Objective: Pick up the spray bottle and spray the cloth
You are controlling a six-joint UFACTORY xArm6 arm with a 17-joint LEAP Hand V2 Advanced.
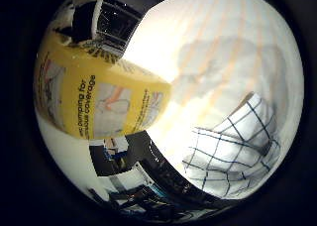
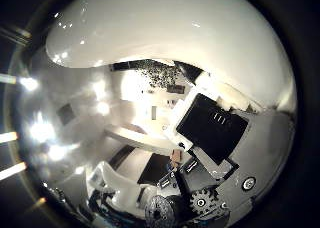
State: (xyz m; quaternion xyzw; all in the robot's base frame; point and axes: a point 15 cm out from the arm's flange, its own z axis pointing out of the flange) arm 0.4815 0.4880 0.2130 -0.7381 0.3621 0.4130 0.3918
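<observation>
Bottle (image 1: 104,99), yellow with a printed label, fills the little-finger-side view close against the palm; past it a white, dark-checked cloth (image 1: 233,151) lies crumpled on the pale worktop (image 1: 223,42). Thumb-side view: the hand (image 2: 210,133) shows its white and black fingers (image 2: 212,125) curled round the bottle's glossy white upper part.

A pale wooden tabletop (image 1: 218,32), brightly lit, carries a crumpled white cloth with a dark grid pattern (image 1: 233,151) lying directly on it.
</observation>
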